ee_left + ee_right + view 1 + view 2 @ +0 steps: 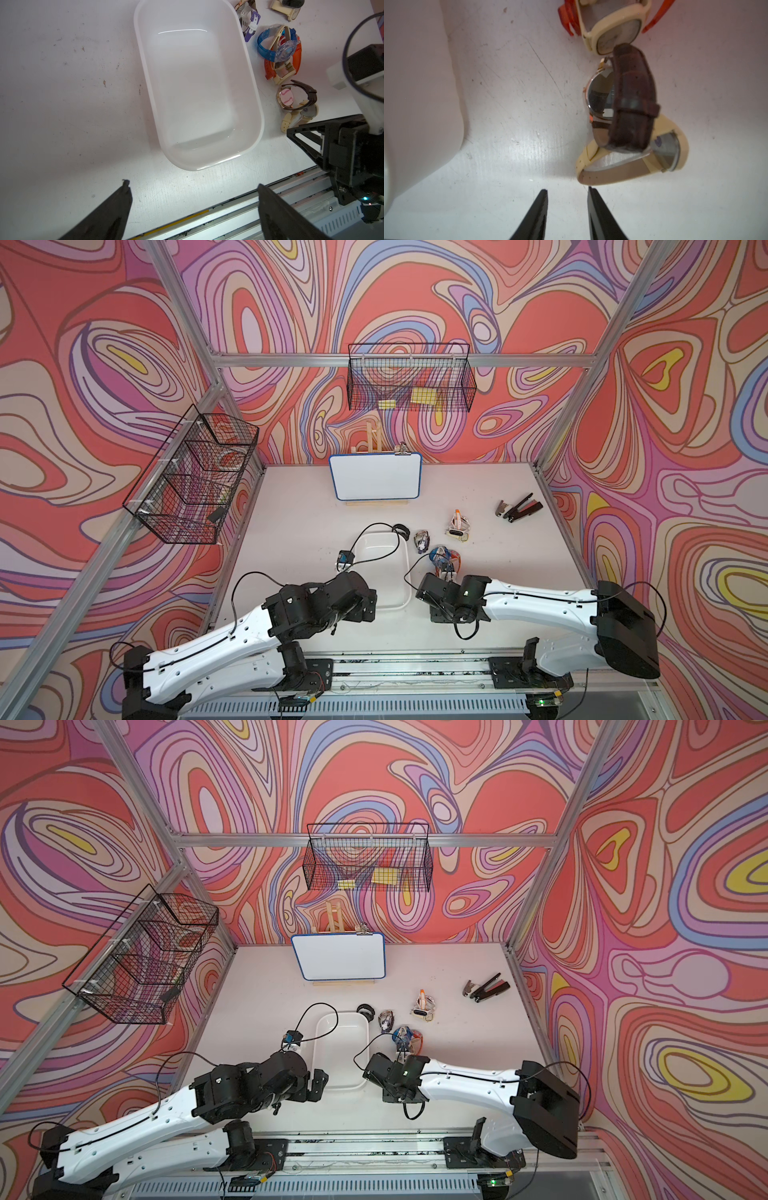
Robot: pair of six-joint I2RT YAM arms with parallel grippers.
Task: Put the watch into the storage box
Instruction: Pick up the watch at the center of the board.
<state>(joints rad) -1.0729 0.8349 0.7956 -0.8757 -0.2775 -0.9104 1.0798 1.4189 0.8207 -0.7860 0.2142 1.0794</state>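
Observation:
The storage box (pixel 401 572), a shallow white tray, lies empty (pixel 199 93) at the middle of the table in both top views. Several watches lie just right of it. Nearest the right arm are a gold watch with a brown strap (pixel 633 93) and a cream-strapped watch (pixel 623 172) partly under it. My right gripper (pixel 566 190) is low over the table, its jaws partly open with nothing between. One fingertip (pixel 591 191) is almost at the end of the cream strap. My left gripper (pixel 193 187) stands wide open and empty over the table's front edge, by the box's near end.
A blue and orange watch pile (pixel 278 49), a purple-strapped watch (pixel 250 20) and a cream one (pixel 457 524) lie further back. A black watch (pixel 401 529) sits at the box's far corner. A whiteboard (pixel 376 476), a black stapler (pixel 519 508) and wire baskets (pixel 409 379) stand behind.

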